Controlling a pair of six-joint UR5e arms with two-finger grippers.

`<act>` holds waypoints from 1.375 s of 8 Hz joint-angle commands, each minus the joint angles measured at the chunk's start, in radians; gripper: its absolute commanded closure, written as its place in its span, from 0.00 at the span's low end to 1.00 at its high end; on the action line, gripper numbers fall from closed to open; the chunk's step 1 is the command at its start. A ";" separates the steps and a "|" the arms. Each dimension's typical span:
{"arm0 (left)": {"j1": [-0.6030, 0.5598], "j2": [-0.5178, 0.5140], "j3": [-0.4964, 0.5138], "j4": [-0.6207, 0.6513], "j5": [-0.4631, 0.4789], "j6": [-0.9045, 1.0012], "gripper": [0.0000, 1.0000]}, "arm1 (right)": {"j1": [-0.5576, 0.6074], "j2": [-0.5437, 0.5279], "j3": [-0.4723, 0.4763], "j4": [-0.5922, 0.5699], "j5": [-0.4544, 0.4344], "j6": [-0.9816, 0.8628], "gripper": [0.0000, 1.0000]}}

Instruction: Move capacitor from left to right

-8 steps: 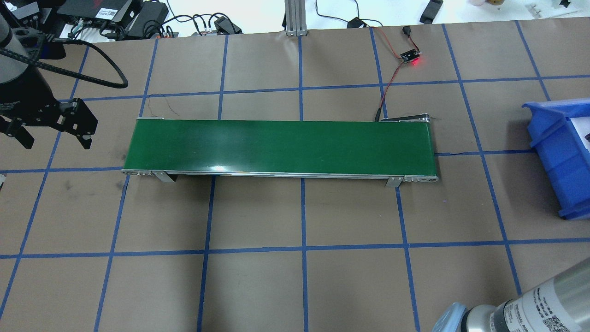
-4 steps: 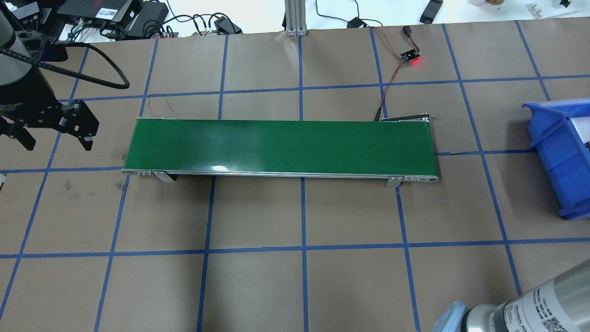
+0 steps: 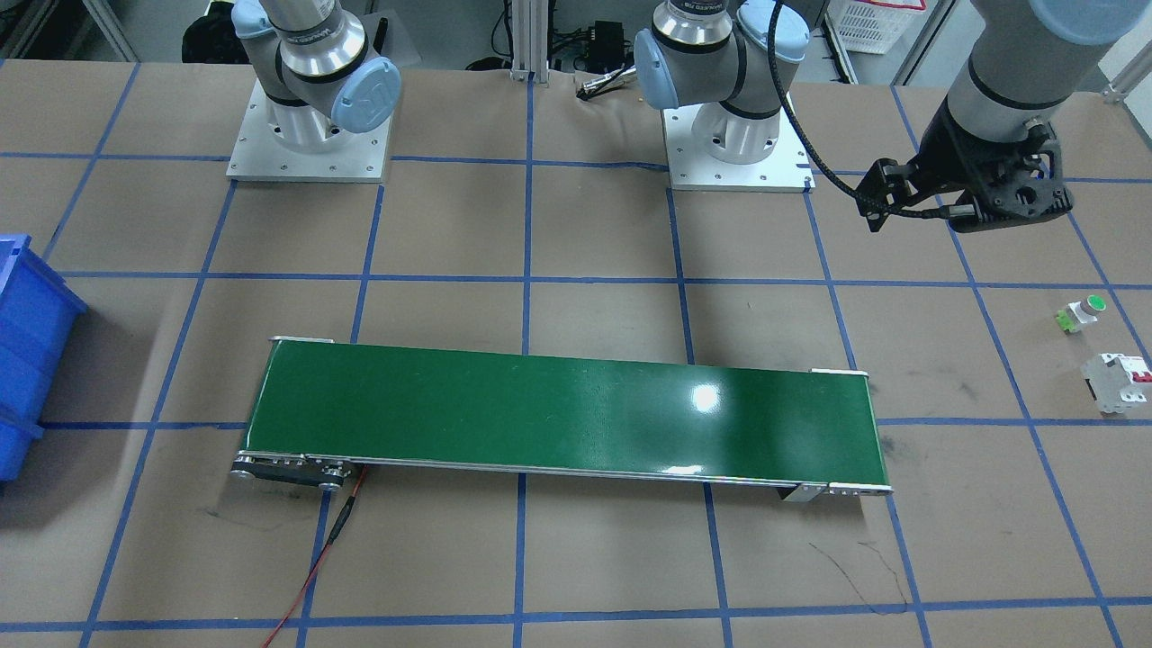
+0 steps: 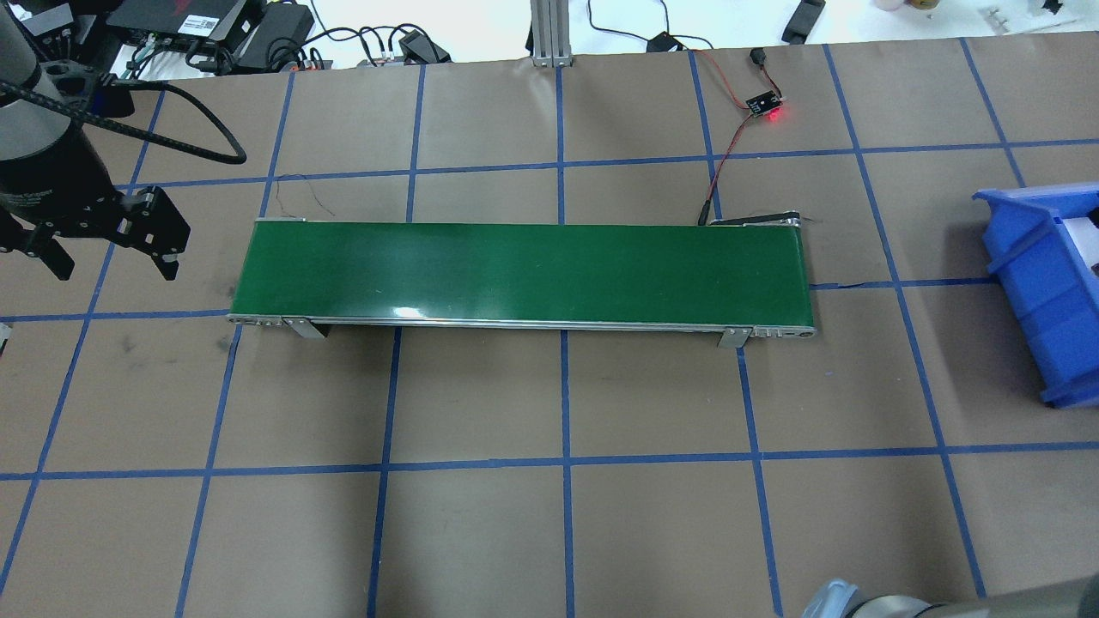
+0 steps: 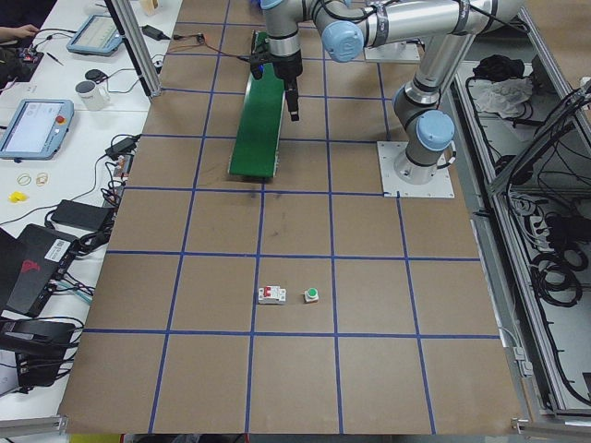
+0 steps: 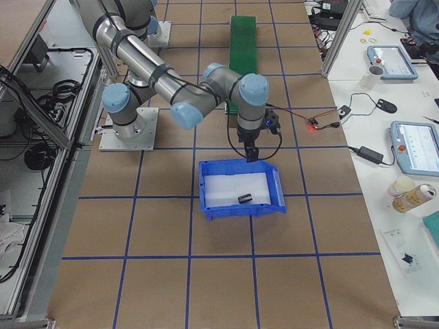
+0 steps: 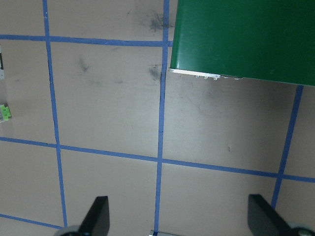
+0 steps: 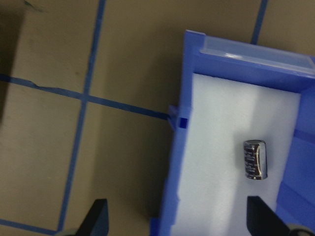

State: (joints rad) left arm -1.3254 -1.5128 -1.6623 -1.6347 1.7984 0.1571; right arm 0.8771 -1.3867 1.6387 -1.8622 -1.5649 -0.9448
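Observation:
The capacitor (image 8: 255, 160), a small dark cylinder with pale stripes, lies on its side on the white liner of the blue bin (image 8: 183, 147); it also shows in the exterior right view (image 6: 245, 199). My right gripper (image 8: 179, 219) is open and empty, and hovers above the bin's edge (image 6: 250, 149), apart from the capacitor. My left gripper (image 4: 112, 268) is open and empty, and hangs above the table just off the left end of the green conveyor (image 4: 515, 270). It shows wide open in the left wrist view (image 7: 179, 219) and in the front view (image 3: 967, 216).
A white circuit breaker (image 3: 1116, 382) and a green-capped push-button (image 3: 1084, 310) sit on the table beyond the left gripper. The blue bin (image 4: 1030, 283) stands at the table's right end. A red wire and a small lit board (image 4: 764, 107) lie behind the conveyor.
My left gripper has hardly moved. The right arm's silver segment has dropped almost out of the overhead view's bottom right corner.

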 commanded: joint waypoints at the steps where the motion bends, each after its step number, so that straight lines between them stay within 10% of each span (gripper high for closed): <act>1: 0.000 -0.003 -0.001 0.001 -0.001 -0.005 0.00 | 0.205 -0.186 -0.011 0.197 -0.001 0.308 0.00; 6: -0.001 -0.020 -0.001 0.024 -0.080 -0.114 0.00 | 0.682 -0.236 -0.029 0.308 -0.044 0.903 0.00; 11: -0.001 -0.021 0.001 0.027 -0.085 -0.111 0.00 | 0.723 -0.236 -0.039 0.313 -0.058 0.922 0.00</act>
State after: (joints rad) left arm -1.3279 -1.5352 -1.6637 -1.6085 1.7143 0.0440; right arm 1.5989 -1.6236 1.6006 -1.5495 -1.6149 -0.0251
